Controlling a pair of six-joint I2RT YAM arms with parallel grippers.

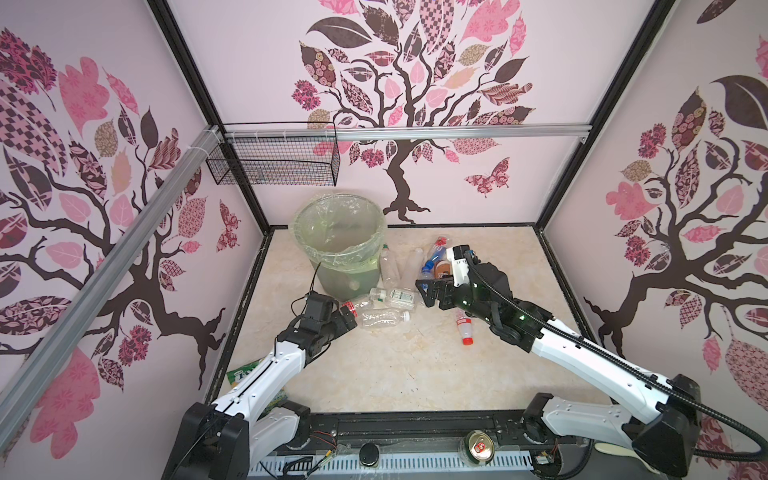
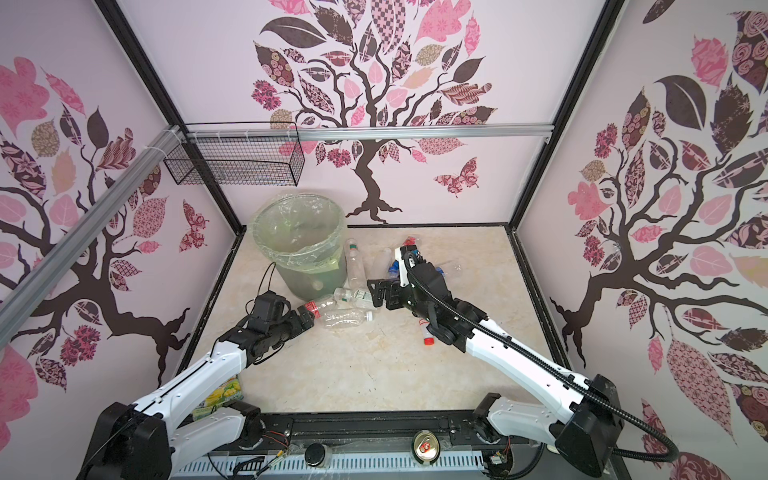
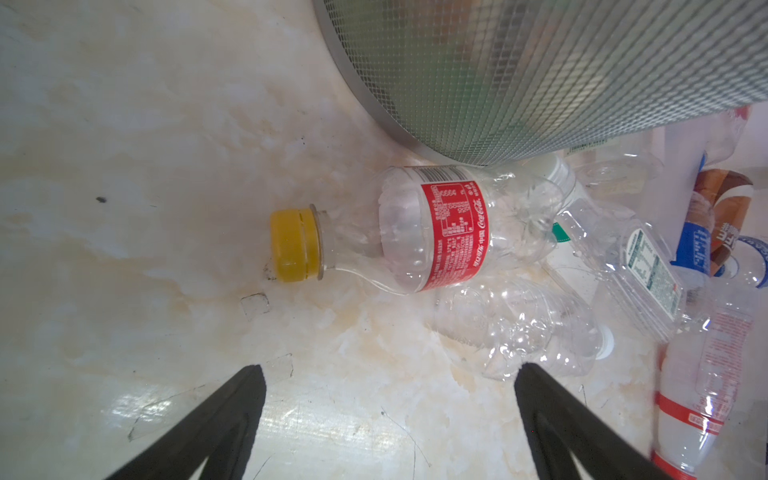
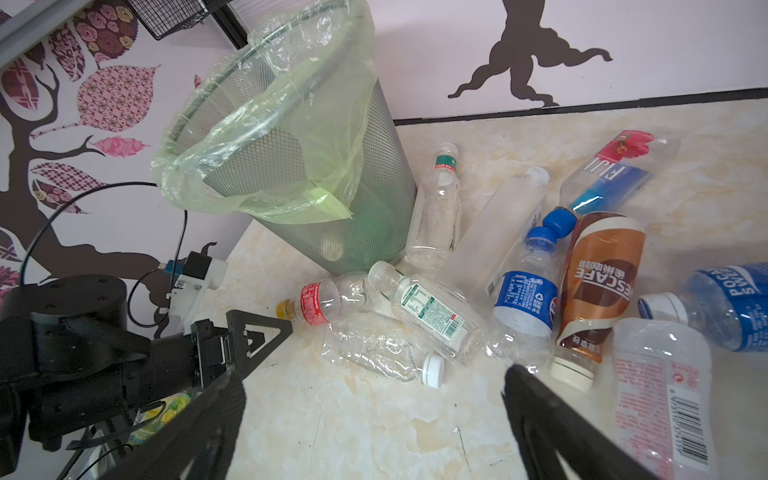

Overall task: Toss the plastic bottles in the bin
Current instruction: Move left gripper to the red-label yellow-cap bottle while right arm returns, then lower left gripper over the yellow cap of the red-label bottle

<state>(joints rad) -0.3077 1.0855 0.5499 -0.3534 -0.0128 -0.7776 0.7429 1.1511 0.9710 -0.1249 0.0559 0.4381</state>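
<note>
The bin point(image 1: 347, 278), a tall mesh bucket lined with a pale green bag, stands at the back left. The plastic bottles lie in a heap to its right. A red-labelled, yellow-capped one point(image 3: 453, 232) lies nearest my left gripper point(image 3: 390, 374), which is open and empty just short of it. Beside it are a crushed clear bottle point(image 4: 374, 353) and a green-labelled bottle point(image 4: 432, 316). My right gripper point(image 4: 374, 382) hovers open above the floor beside the heap, holding nothing. Further right lie a brown coffee bottle point(image 4: 598, 282) and blue-labelled bottles point(image 4: 525, 295). A red-capped bottle point(image 1: 465, 328) lies under the right arm.
A black wire basket point(image 1: 274, 162) hangs on the back rail above the bin. A metal can point(image 1: 478, 446) sits on the front ledge. A green packet point(image 1: 245, 372) lies by the left arm. Walls close in on three sides.
</note>
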